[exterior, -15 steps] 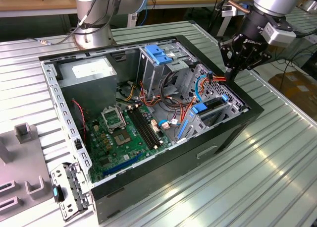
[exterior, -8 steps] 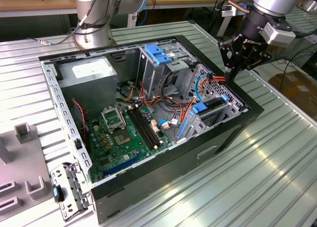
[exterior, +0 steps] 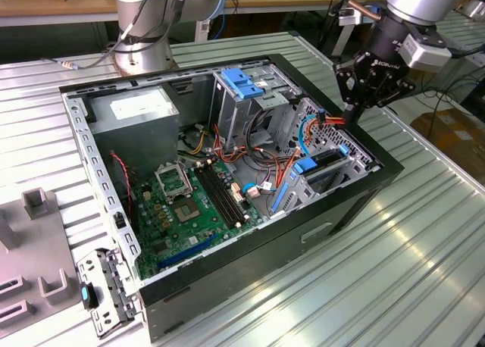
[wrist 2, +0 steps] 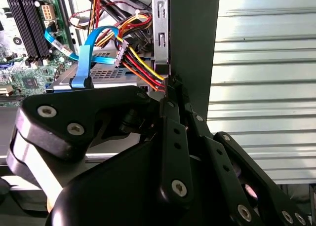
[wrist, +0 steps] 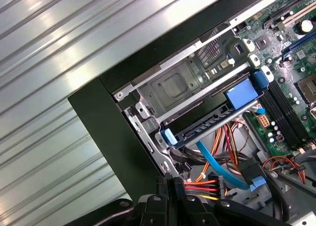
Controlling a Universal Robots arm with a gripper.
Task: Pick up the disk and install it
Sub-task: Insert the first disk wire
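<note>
In the exterior view the disk (exterior: 327,162) sits mostly buried in its bay — just a dark edge shows. The pincer (exterior: 353,118) tips dip behind the case wall (exterior: 377,156), possibly touching the cable bundle (wrist: 203,185); they are nearly closed.

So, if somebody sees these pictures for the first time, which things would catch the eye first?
First, the open computer case lying on the ribbed metal table, with its green motherboard showing. Next, the black gripper at the case's edge on the exterior view's right, closed on a bundle of red, yellow and black wires. The disk with its blue frame already sits in a bay of the case, in the first wrist view.
</note>
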